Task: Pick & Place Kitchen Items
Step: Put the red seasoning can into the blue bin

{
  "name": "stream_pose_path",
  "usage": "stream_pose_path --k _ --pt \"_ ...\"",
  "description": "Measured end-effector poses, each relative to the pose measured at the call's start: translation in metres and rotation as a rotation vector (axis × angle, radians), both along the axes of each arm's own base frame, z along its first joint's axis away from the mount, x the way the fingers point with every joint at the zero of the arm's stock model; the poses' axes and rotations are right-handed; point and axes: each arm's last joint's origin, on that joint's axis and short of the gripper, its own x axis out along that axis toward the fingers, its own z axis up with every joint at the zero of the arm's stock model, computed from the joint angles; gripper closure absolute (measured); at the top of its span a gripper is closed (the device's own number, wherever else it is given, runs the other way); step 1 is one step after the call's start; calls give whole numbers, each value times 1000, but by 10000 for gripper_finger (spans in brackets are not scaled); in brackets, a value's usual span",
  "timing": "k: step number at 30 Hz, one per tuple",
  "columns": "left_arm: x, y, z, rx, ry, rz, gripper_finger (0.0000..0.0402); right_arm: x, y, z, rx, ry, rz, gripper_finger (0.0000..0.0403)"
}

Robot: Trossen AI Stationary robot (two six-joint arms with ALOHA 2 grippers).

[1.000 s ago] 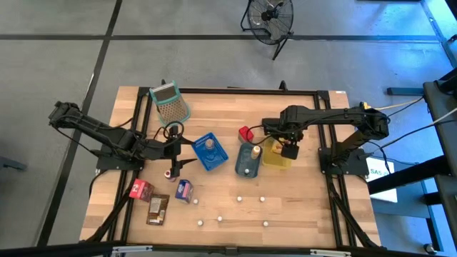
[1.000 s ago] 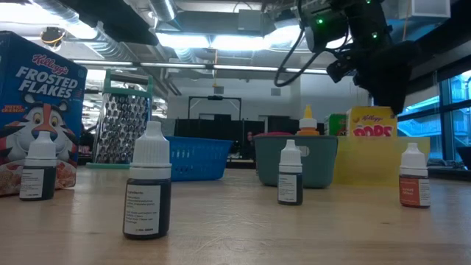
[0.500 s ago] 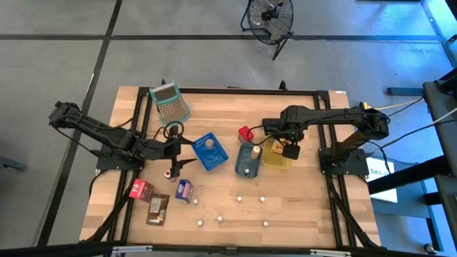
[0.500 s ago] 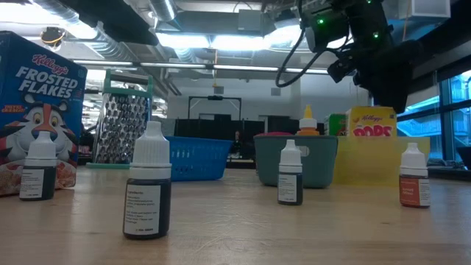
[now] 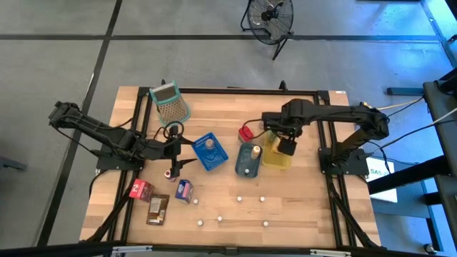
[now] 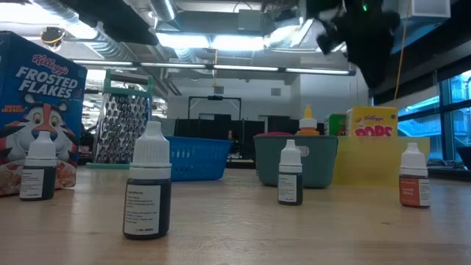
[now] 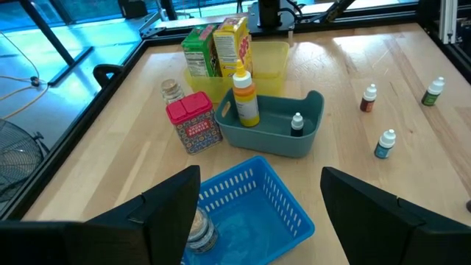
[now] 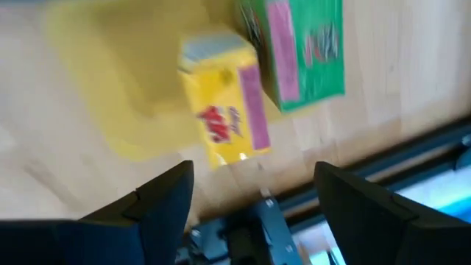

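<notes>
My right gripper [image 5: 287, 148] [image 8: 254, 169] hangs open, pointing down, above the yellow tray [image 5: 275, 158]. In the tray a yellow cereal box [image 8: 224, 103] and a green box [image 8: 302, 48] stand on end. My left gripper [image 5: 178, 148] [image 7: 259, 177] waits open at the left edge of the blue basket [image 7: 254, 210], which holds a jar [image 7: 199, 230]. The teal tray [image 7: 305, 110] holds a yellow bottle [image 7: 245, 96] and a small dark bottle [image 7: 296, 125]. A red tin [image 7: 194, 124] stands on the table beside it.
A grater [image 5: 170, 102] lies at the far left. A red box [image 5: 141, 189], a brown packet [image 5: 158, 208] and a purple box [image 5: 184, 190] lie at the near left. Several small white-capped bottles [image 5: 239, 199] stand scattered along the near side.
My right gripper has risen from just over the boxes in the yellow tray, still open and with nothing between its fingers. The boxes stay standing in the tray.
</notes>
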Motion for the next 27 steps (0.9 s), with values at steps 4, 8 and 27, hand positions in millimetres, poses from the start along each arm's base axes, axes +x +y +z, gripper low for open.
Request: stream_pose_path --k 4,8,27 --pt "0 0 0 -23 -3 7 123 6 7 24 13 -103 2 119" --pt "2 -2 -1 -74 -3 -18 123 7 18 41 10 -180 6 119" --pt "24 17 42 5 -104 -79 123 -28 132 78 -297 -650 168 119"
